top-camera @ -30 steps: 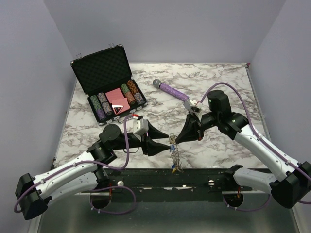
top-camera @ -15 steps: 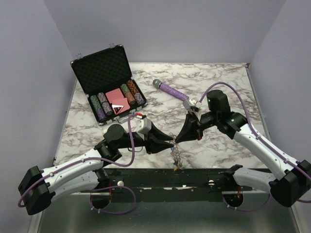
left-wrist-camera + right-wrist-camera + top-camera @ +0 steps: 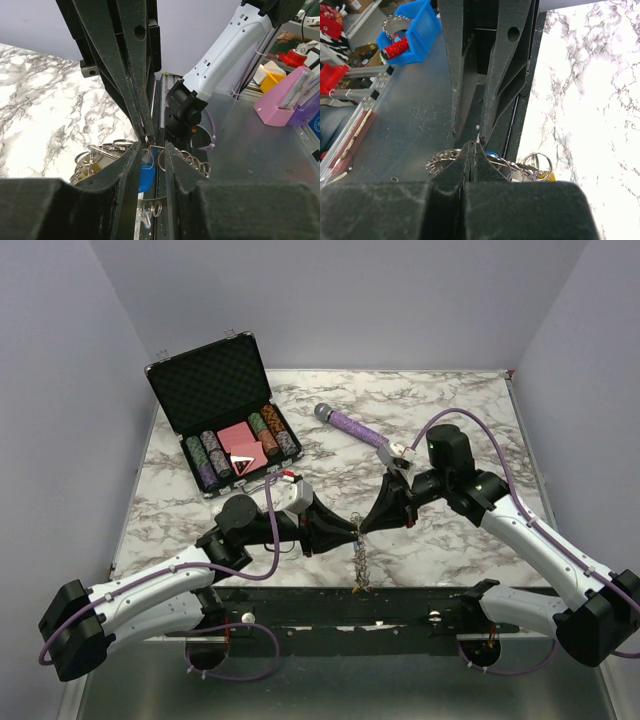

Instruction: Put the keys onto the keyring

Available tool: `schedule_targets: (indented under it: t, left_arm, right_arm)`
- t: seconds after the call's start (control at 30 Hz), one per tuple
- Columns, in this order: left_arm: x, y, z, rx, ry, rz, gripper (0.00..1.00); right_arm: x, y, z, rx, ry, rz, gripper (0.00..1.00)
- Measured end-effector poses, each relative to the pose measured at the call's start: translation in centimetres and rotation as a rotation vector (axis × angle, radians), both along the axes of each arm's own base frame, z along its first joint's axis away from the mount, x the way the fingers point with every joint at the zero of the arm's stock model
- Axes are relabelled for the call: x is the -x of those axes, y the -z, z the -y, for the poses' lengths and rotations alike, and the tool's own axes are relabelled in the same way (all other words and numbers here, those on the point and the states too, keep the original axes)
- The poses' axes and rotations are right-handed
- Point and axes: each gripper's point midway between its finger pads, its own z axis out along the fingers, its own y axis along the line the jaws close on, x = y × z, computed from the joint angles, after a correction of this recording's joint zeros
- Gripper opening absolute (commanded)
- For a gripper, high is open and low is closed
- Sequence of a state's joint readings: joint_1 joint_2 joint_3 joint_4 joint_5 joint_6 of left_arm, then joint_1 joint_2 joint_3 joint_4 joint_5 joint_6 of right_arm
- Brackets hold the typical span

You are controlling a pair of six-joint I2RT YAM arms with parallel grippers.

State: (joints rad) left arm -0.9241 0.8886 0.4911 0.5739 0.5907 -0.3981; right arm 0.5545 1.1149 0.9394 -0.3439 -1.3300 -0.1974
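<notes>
Near edge, 6 o'clock of the table (image 3: 460, 410): keyring (image 3: 358, 560) hangs as a tangled bunch of small rings and keys, dangling just past the table's front rim, below the point where both grippers meet.

Left gripper (image 3: 347, 531) reaches in from 9 o'clock. Jaws apart by a narrow gap. Left wrist view: blue-capped key (image 3: 146, 176) sits low in that gap. Cannot tell whether the pads touch it.

Right gripper (image 3: 366, 527) reaches in from 3 o'clock, jaws pressed together. Left wrist view shows its tips pinching a thin wire of the keyring at 12 o'clock of the bunch, so it appears to carry the whole bunch.

Step in hand, as judged: left takes the blue-capped key while right steadies the ring.
- Close left on the plastic cap, not on loose rings beside it; several crowd in at 9 and 3 o'clock of the key.
- Keep right's pinch firm and motionless; a slip drops the bunch off the table edge.
- Grip the cap flat across the pads so the key's hole stays exposed for threading.
- The two sets of tips are nearly touching; move only one arm at a time.

Farther: purple microphone (image 3: 350, 425) at 12 o'clock of the grippers, well apart. Open poker chip case (image 3: 225, 435) at 10 o'clock, far left.
</notes>
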Motion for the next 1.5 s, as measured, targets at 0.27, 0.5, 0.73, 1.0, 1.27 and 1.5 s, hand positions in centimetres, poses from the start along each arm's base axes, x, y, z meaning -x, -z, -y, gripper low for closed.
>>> schedule_targets:
  t: [0.27,0.5,0.73,1.0,1.27,1.5]
  left_arm:
    - [-0.2,1.0,0.4,-0.025,0.003,-0.043,0.22]
    - [-0.2,1.3,0.5,-0.034,0.005,-0.062,0.18]
    - [-0.3,1.8,0.6,-0.057,0.005,-0.085,0.22]
    - [-0.3,1.8,0.7,-0.059,0.004,-0.099,0.23]
    - [-0.3,1.6,0.7,-0.057,0.004,-0.11,0.24]
    - [-0.4,1.4,0.7,-0.051,0.001,-0.117,0.24]
  right_arm:
    - [-0.1,-0.1,-0.1,0.0,0.002,-0.005,0.0]
    - [-0.1,0.0,-0.1,0.0,0.002,-0.006,0.0]
    - [-0.1,0.0,-0.1,0.001,0.003,-0.006,0.0]
    - [-0.2,0.0,-0.1,0.001,0.003,-0.006,0.0]
    - [-0.2,0.0,-0.1,0.001,0.003,-0.006,0.0]
    - [-0.2,0.0,-0.1,0.001,0.003,-0.006,0.0]
